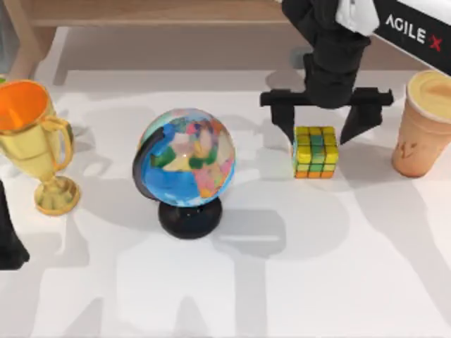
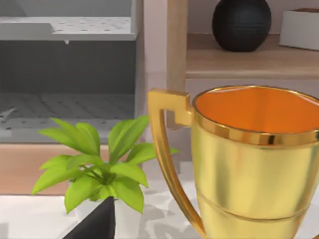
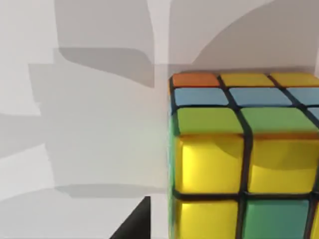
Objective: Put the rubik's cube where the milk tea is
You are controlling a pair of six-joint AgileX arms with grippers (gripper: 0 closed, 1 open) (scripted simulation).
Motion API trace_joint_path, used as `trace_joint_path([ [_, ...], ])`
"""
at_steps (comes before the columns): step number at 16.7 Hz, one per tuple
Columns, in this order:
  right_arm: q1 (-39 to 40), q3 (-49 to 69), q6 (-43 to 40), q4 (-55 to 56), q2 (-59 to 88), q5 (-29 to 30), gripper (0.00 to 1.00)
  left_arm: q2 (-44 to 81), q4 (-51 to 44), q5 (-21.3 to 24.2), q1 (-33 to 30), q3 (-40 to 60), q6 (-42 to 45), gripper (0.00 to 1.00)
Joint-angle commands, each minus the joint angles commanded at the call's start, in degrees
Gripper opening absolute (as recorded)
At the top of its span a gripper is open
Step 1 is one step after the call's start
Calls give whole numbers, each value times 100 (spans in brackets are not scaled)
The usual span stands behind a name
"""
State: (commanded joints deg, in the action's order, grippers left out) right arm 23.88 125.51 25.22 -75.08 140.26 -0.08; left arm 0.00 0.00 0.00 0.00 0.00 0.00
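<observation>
The white table (image 1: 282,282) holds a globe (image 1: 187,158) near its middle. A gold trophy (image 1: 32,134) stands by the left edge. The milk tea (image 1: 425,123) stands at the right edge. The rubik's cube (image 1: 315,151) sits on the table between globe and milk tea. The right gripper (image 1: 320,134) hangs just behind the cube, jaws spread wide, holding nothing. The left arm (image 1: 8,232) rests at the left edge.

We see a white table (image 1: 282,282) crossed by soft grey shadows, with a pale wooden shelf (image 2: 239,59) behind it.
</observation>
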Motion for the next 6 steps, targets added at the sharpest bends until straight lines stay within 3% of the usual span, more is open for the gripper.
trace_joint_path([
  [6,0,0,0,0,0,0,100,0,0,0,0,0,0,100],
])
